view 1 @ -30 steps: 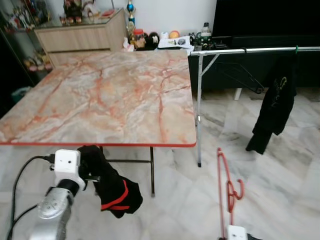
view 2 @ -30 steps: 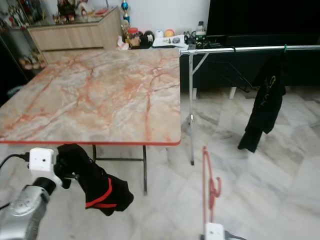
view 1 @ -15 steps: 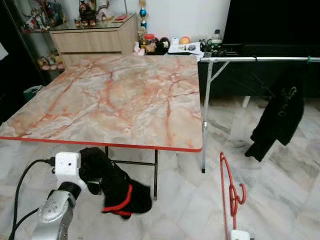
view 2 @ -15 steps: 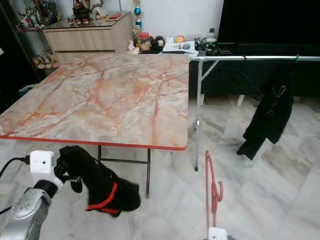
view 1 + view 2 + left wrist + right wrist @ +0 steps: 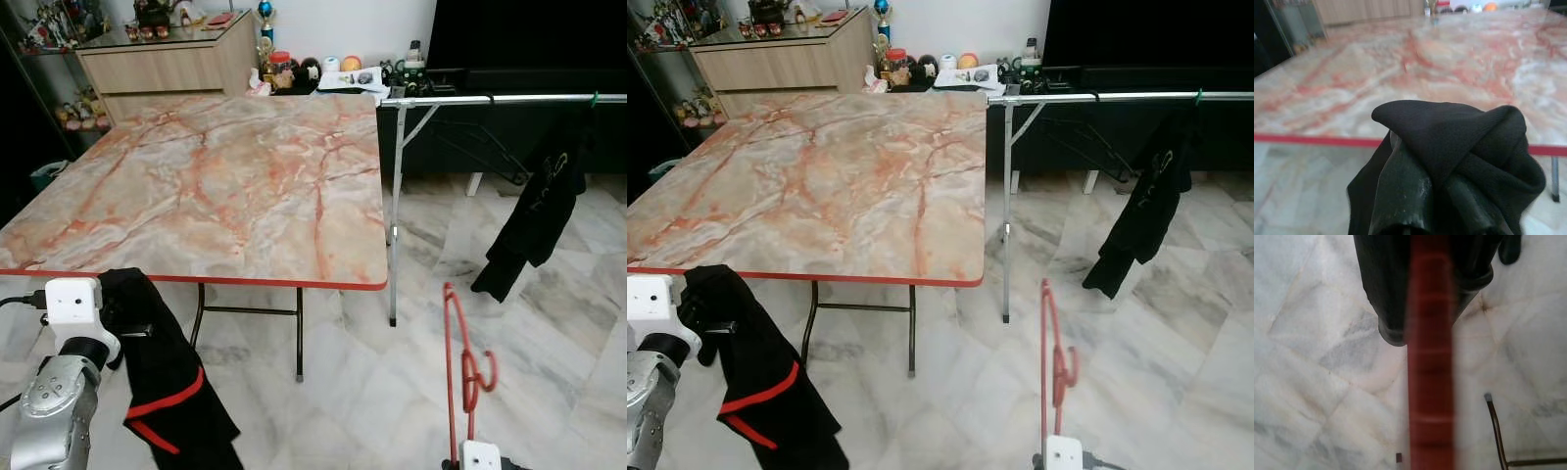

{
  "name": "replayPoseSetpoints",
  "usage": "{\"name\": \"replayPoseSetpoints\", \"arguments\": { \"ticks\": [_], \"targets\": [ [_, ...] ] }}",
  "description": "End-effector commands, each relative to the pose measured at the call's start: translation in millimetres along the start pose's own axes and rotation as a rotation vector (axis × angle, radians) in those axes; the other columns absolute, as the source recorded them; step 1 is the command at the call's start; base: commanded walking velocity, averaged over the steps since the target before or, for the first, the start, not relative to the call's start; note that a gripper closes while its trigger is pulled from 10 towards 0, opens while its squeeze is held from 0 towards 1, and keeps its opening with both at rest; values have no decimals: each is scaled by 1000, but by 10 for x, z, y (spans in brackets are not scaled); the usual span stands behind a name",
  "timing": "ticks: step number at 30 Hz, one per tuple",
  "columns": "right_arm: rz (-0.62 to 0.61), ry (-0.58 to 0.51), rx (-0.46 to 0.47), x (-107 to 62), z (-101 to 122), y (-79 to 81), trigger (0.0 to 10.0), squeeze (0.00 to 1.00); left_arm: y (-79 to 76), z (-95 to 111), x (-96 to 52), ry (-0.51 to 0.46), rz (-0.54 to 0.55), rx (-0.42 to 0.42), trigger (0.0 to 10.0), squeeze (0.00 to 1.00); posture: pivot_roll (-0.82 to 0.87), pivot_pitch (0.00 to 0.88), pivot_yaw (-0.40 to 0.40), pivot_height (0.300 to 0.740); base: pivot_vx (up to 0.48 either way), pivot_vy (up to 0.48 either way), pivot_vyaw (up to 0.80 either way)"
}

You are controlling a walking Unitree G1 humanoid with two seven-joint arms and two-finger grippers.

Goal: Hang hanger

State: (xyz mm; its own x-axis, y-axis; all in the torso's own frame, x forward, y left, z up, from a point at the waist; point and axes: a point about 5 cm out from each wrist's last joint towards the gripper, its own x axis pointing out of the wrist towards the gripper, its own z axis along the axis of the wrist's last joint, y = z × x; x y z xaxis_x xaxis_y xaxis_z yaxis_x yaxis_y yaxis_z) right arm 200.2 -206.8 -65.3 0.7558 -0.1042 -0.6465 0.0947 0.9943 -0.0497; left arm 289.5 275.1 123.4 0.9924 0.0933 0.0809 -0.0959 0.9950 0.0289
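Note:
A red plastic hanger (image 5: pixel 452 364) stands upright over the marble floor at the lower right, hook (image 5: pixel 482 373) turned right. My right gripper (image 5: pixel 1429 308) is shut on its lower end, and its white wrist block (image 5: pixel 479 457) sits at the bottom edge. At the lower left my left gripper (image 5: pixel 120 318) is shut on a black garment with red trim (image 5: pixel 168 384), which drapes down over the fingers (image 5: pixel 1400 196) just in front of the table's red edge. A metal clothes rail (image 5: pixel 490 99) runs across the upper right with a black garment (image 5: pixel 539 211) hanging from it.
A marble-patterned folding table (image 5: pixel 216 186) stands in the middle, its legs beside the rail's post (image 5: pixel 394 215). Behind are a wooden sideboard (image 5: pixel 167 64), a low shelf with small items (image 5: pixel 333 73) and a black screen (image 5: pixel 529 39). Thin wire hangers (image 5: pixel 490 147) hang on the rail.
The view has shifted with the robot's motion. The black garment in my left gripper has swung down and now hangs longer, further left. The red hanger stays upright in my right gripper.

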Motion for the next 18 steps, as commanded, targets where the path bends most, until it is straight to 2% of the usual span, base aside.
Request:
{"name": "replayPoseSetpoints", "arguments": {
  "ticks": [1,4,10,12,18],
  "targets": [
    [10,-16,23,31,71,48,10000,0,-95,-7,4,-9,-16,-2,10000,0,28,96,58,740,0,0,0],
    [14,-12,7,26,54,66,10000,0,-100,-24,-24,-9,-10,-14,10000,0,31,89,53,740,0,0,0],
    [-14,27,50,-25,-87,60,10000,0,-59,-59,-111,-6,0,-10,10000,0,42,55,47,740,0,0,0],
    [-12,38,51,-43,-132,62,10000,0,-51,-73,-130,0,2,-5,10000,0,52,19,45,740,0,0,0],
    [-9,65,48,-81,-228,90,10000,0,-84,-16,-97,-15,-42,6,10000,0,51,18,67,740,0,0,0]
  ]
}}
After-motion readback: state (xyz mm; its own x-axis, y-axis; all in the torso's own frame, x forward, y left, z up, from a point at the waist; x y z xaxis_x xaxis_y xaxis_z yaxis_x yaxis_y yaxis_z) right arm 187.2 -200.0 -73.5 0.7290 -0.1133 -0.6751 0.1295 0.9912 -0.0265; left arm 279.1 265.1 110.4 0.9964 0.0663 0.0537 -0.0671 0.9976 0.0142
